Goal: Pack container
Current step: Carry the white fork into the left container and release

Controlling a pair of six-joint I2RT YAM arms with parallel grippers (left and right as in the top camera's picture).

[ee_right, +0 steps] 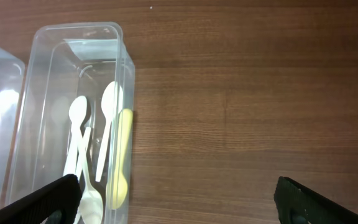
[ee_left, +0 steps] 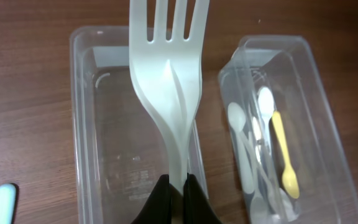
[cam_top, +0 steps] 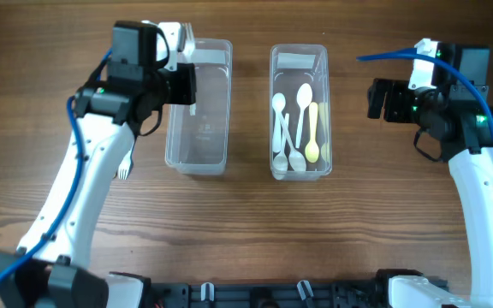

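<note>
My left gripper (ee_left: 178,183) is shut on the handle of a white plastic fork (ee_left: 166,81) and holds it above the empty clear container (ee_left: 82,124), tines pointing to the far end. In the overhead view the left gripper (cam_top: 183,84) is at that container's (cam_top: 221,128) left rim, with the fork's tines (cam_top: 187,36) showing past it. A second clear container (cam_top: 323,68) to the right holds several white spoons (cam_top: 301,103) and a yellow spoon (cam_top: 312,133). My right gripper (cam_top: 382,98) is open and empty, right of the spoon container (ee_right: 120,37), over bare table (ee_right: 179,202).
Another white fork (cam_top: 125,167) lies on the wooden table left of the empty container, partly under my left arm. A pale blue utensil end (ee_left: 5,204) shows at the lower left of the left wrist view.
</note>
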